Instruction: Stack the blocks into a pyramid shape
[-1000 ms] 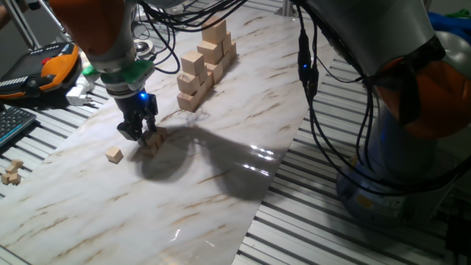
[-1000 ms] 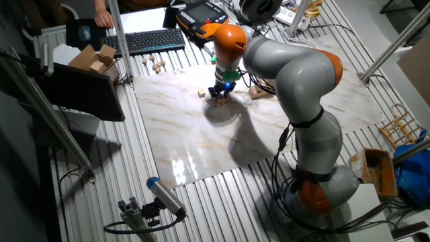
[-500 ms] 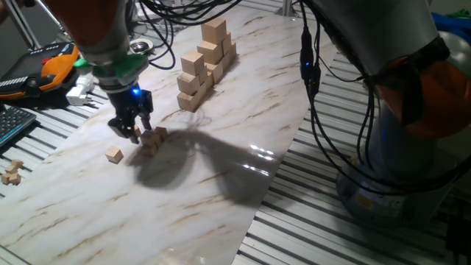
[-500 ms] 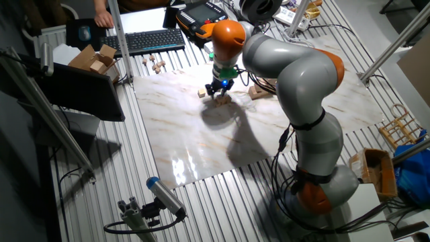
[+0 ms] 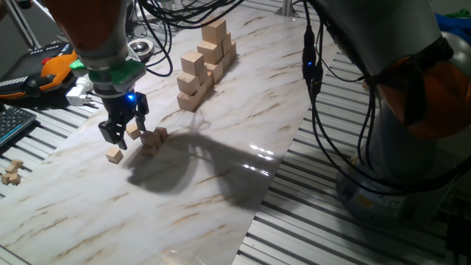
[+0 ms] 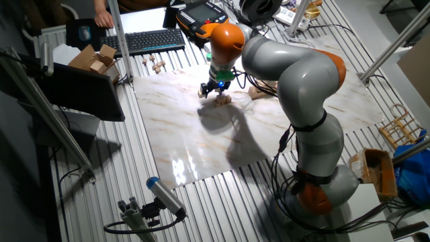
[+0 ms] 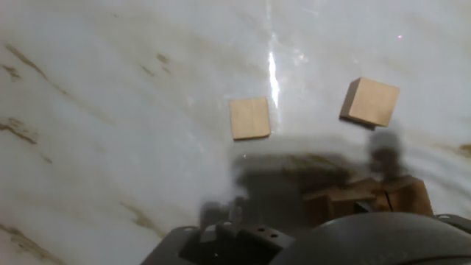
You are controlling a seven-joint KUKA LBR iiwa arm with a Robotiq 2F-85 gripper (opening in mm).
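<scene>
Small light-wood blocks lie on the marble board. A low pile (image 5: pixel 153 139) of them sits just right of my gripper (image 5: pixel 118 136). One loose block (image 5: pixel 113 154) lies at its front left and another (image 5: pixel 133 130) close behind the fingers. The hand view shows two loose blocks (image 7: pixel 249 118) (image 7: pixel 369 101) flat on the board and the pile (image 7: pixel 368 197) at the lower right, partly in shadow. In the other fixed view the gripper (image 6: pixel 209 89) hovers between a loose block (image 6: pixel 201 93) and the pile (image 6: pixel 222 99). The gripper looks open and empty, a little above the board.
A tall staircase stack of larger pale cubes (image 5: pixel 206 59) stands at the back of the board and also shows in the other fixed view (image 6: pixel 259 91). Several spare small cubes (image 5: pixel 9 174) lie off the board at the left. A keyboard (image 6: pixel 144 42) and a cardboard box (image 6: pixel 94 59) lie beyond the board.
My gripper has lifted off the pile and moved left toward the loose block. The pile stays where it was.
</scene>
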